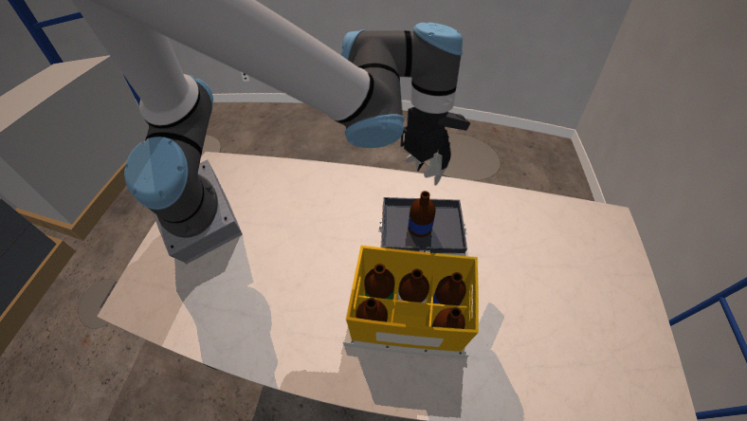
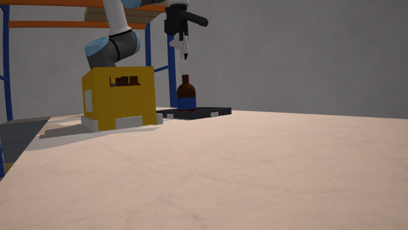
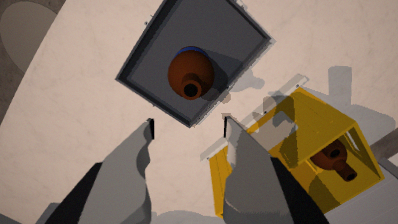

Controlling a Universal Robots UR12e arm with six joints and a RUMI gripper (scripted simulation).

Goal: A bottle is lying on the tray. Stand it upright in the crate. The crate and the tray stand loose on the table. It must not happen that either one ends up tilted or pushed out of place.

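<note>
The brown bottle with a blue label [image 1: 421, 214] [image 2: 186, 91] [image 3: 187, 70] stands upright on the dark grey tray [image 1: 451, 225] [image 2: 222, 111] [image 3: 230, 30]. My gripper [image 1: 426, 171] [image 2: 184, 57] [image 3: 189, 119] is open and empty, pointing down above the level of the bottle's mouth. The fingers stand part way apart and do not touch the bottle. The yellow crate [image 1: 366, 334] [image 2: 125, 100] [image 3: 320, 115] stands upright beside the tray, nearer to the top view. In the top view its front middle compartment is empty, and the other compartments hold bottles.
Several brown bottles, such as one at the back left [image 1: 379, 283], stand in the crate with their necks up. The crate's walls rise well above the low tray rim, and only a narrow gap separates crate and tray. The robot's base [image 1: 201, 229] stands at the left of the table.
</note>
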